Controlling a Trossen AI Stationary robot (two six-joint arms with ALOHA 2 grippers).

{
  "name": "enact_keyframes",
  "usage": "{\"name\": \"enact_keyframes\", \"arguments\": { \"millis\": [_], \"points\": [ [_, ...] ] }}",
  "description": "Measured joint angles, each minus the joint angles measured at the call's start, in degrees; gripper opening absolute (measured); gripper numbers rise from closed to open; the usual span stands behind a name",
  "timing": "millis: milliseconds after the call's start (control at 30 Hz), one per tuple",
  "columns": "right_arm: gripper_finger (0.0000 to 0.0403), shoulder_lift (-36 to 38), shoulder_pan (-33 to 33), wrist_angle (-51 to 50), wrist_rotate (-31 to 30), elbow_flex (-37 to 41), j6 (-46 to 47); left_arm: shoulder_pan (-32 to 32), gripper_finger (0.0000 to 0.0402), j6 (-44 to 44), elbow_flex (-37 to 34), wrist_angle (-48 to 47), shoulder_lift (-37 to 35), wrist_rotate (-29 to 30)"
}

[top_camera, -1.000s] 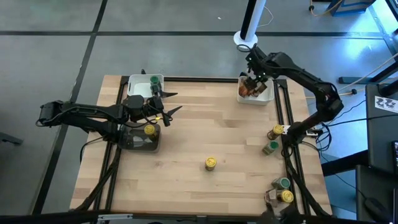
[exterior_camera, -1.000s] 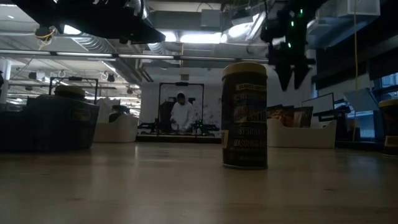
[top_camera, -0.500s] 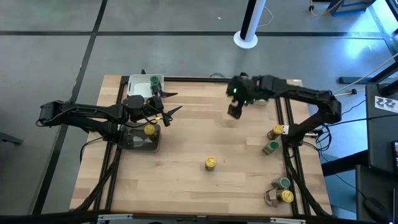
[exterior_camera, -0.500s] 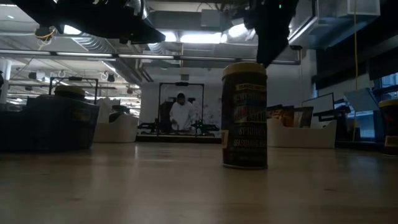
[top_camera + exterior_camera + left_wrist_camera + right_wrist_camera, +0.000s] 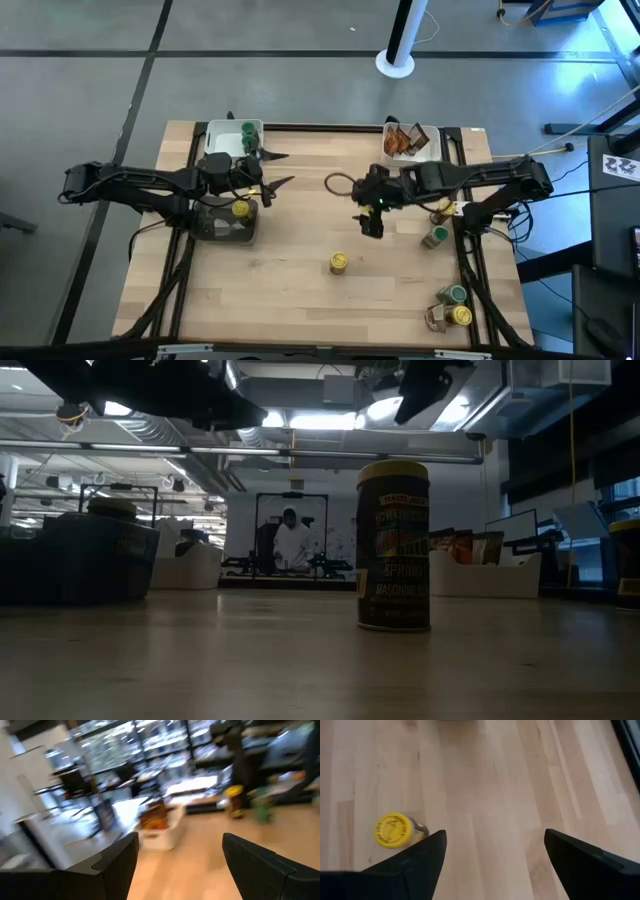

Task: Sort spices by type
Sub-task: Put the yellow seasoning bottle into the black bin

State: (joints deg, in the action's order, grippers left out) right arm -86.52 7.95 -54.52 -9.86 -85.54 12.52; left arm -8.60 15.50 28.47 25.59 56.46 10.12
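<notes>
A jar with a yellow lid [image 5: 339, 262] stands upright on its base in the middle of the table; the low view shows it close up [image 5: 393, 545]. My right gripper [image 5: 372, 228] hovers open above the table, a little to the far right of this jar [image 5: 393, 830], and touches nothing. My left gripper [image 5: 278, 168] is open and level in the air near the far left, beside a white tray [image 5: 222, 140] holding a green-lidded jar [image 5: 248, 130]. A dark tray [image 5: 215, 225] below that arm holds a yellow-lidded jar [image 5: 240, 209]. Brown-orange packets [image 5: 400, 142] lie in a white tray [image 5: 425, 150] at the far right.
Near the right edge stand a yellow-lidded jar [image 5: 444, 211] and a green-lidded jar [image 5: 435, 236]. A green-lidded one [image 5: 456, 295] and a yellow-lidded one [image 5: 461, 315] are at the near right corner. A person shows in the room behind [image 5: 291, 540]. Bare wood lies around the middle jar.
My right gripper has swung from over the far-right tray of packets toward the table's middle and near side, ending close to the middle yellow-lidded jar, and it has turned on the way. The packets stay in their tray.
</notes>
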Motion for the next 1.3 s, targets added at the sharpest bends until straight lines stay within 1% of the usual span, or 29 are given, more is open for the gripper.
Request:
{"name": "enact_keyframes", "arguments": {
  "millis": [133, 167, 233, 400, 567, 767, 833, 967, 1033, 1167, 1300],
  "points": [
    [0.0335, 0.00, 3.72, 1.20, -2.07, 2.12, 1.72, 0.11, 0.0276, -3.14, 0.00, 3.74, 0.45, -11.24],
    [0.0335, 0.00, 4.42, 1.16, -2.49, 2.91, 2.07, 0.31, 0.0276, -3.89, 0.02, 4.58, 0.89, -13.33],
    [0.0335, 0.02, 5.60, 1.39, -3.61, 4.58, 2.85, 0.99, 0.0276, -4.92, 0.60, 4.56, 2.27, -15.48],
    [0.0335, 0.00, 6.81, 1.73, -6.54, 8.51, 5.11, 4.42, 0.0276, -4.03, 4.43, 4.75, 9.42, -16.26],
    [0.0335, 0.00, 6.81, 2.01, -7.07, 10.91, 6.87, 7.68, 0.0276, -3.29, 9.50, 4.13, 18.03, -16.38],
    [0.0335, 0.00, 6.81, 1.97, -7.07, 12.15, 8.87, 10.24, 0.0276, -2.26, 17.38, -7.80, 25.78, -16.62],
    [0.0335, 0.00, 6.81, 2.10, -7.07, 12.16, 8.88, 11.15, 0.0276, -1.52, 19.59, -10.12, 28.54, -18.05],
    [0.0335, 0.00, 6.81, 2.03, -7.68, 12.16, 8.86, 12.95, 0.0276, 0.75, 22.89, -10.43, 33.64, -24.30],
    [0.0335, 0.00, 6.81, 1.99, -7.68, 12.16, 8.74, 13.81, 0.0276, 1.60, 24.26, -10.11, 35.54, -26.32],
    [0.0335, 0.00, 6.79, 1.98, -7.70, 12.16, 8.69, 15.09, 0.0276, 2.52, 26.65, -10.07, 39.34, -26.91],
    [0.0335, 0.00, 6.79, 1.96, -8.71, 12.16, 8.26, 16.39, 0.0276, 1.16, 30.18, -9.60, 44.04, -26.89]
  ]
}}
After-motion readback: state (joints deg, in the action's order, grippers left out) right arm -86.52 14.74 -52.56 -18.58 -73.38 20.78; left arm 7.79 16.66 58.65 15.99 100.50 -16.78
